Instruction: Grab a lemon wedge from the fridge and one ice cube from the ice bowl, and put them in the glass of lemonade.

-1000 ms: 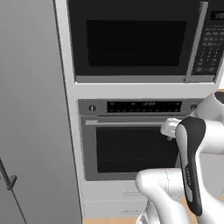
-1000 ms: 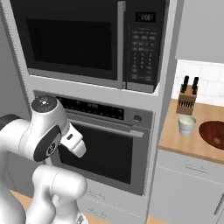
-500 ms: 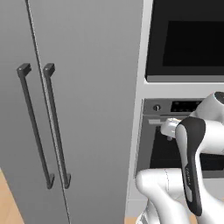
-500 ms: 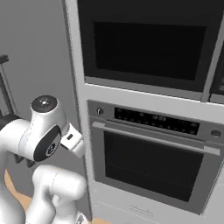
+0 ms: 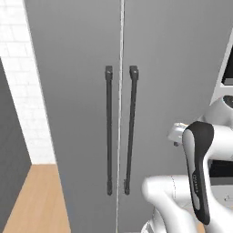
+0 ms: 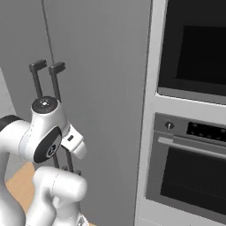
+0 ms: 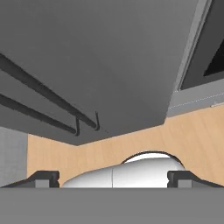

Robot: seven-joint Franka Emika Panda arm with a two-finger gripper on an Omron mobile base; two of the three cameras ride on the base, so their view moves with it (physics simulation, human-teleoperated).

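Grey and matte, the fridge [image 5: 82, 91] stood square in front of the base, both doors closed, its two long dark handles [image 5: 109, 132] running side by side down the middle seam. To its right sat the oven [image 6: 194, 176], black glass below a silver control strip. The hand [image 7: 112, 177] hung folded back near the arm, looking down at wooden floor [image 7: 183, 135] and the fridge's lower edge; its fingers [image 7: 43, 177] stood wide apart, holding nothing.
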